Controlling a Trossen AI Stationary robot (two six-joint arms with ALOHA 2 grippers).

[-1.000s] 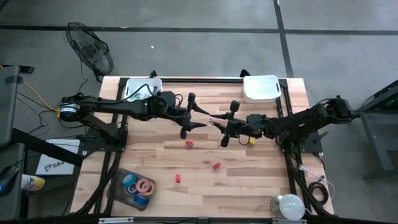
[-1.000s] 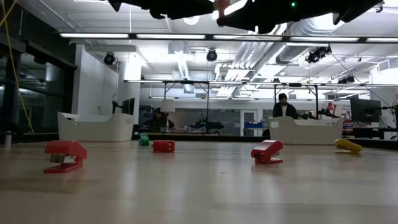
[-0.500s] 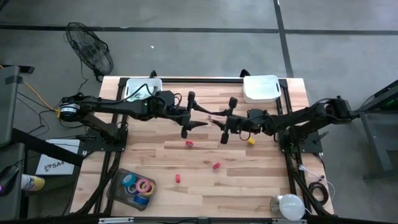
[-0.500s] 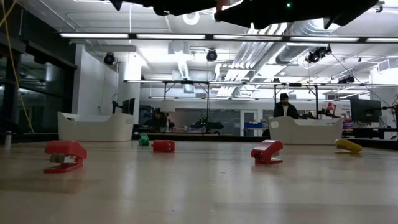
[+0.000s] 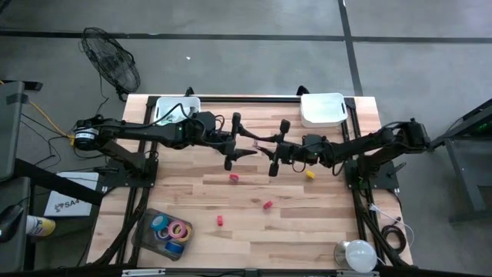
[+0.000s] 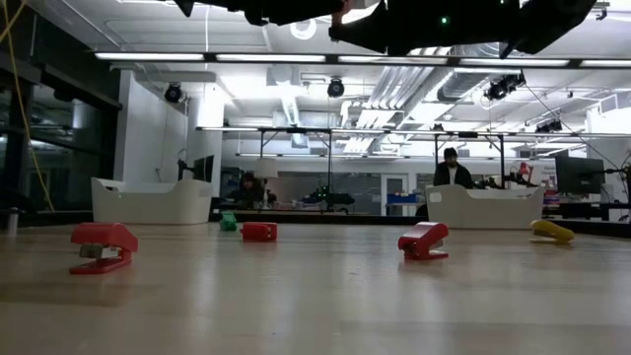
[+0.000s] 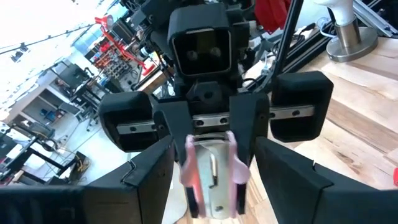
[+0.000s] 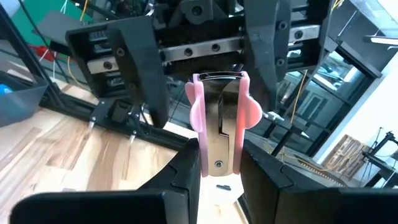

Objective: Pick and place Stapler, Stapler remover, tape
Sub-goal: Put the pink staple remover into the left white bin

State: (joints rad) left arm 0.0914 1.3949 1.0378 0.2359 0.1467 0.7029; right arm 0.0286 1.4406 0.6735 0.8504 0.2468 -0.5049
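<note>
Centre of high view, above table: right gripper (image 5: 275,148) pinches pink-handled metal staple remover (image 8: 219,127), long axis pointing into left gripper (image 5: 233,143), whose jaws gape wide, empty, either side.

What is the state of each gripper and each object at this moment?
Staple remover: pink, held in the air above the table.
Right gripper: shut on the staple remover.
Left gripper: open, its fingers on either side of the staple remover.
Red staplers: lying on the table, untouched.
Tape rolls: lying together in a dark grey container.
</note>
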